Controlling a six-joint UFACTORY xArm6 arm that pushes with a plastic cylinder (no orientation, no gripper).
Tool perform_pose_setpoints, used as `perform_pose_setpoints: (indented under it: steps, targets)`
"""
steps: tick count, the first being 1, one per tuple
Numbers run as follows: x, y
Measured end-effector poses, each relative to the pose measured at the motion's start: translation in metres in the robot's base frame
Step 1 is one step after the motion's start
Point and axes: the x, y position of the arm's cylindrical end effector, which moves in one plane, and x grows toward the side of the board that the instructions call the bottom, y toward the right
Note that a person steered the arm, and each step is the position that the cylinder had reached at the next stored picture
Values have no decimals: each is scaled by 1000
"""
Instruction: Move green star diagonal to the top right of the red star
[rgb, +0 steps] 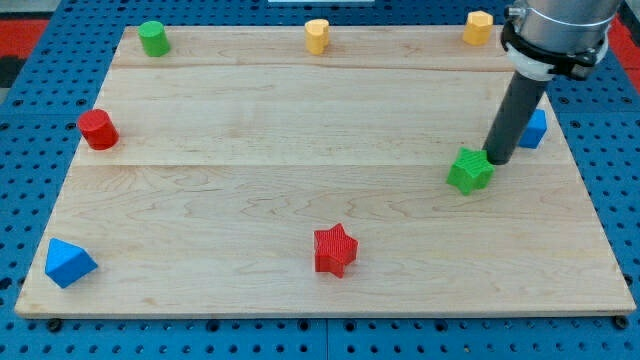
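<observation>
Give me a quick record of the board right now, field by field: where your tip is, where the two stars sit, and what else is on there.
tip: my tip at the green star's upper right edge
green star: right of centre
red star: lower centre, below-left of the green star
other blocks: green cylinder, red cylinder, two yellow blocks, blue blocks

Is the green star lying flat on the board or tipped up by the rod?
Flat. The green star shows its full top face, resting on the board. My tip is at its upper-right edge; actual contact cannot be told.
</observation>
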Motion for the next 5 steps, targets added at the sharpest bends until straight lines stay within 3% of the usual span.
perform_pose_setpoints:
  steps: [1,5]
  targets:
    - [11,-32]
    - [89,-47]
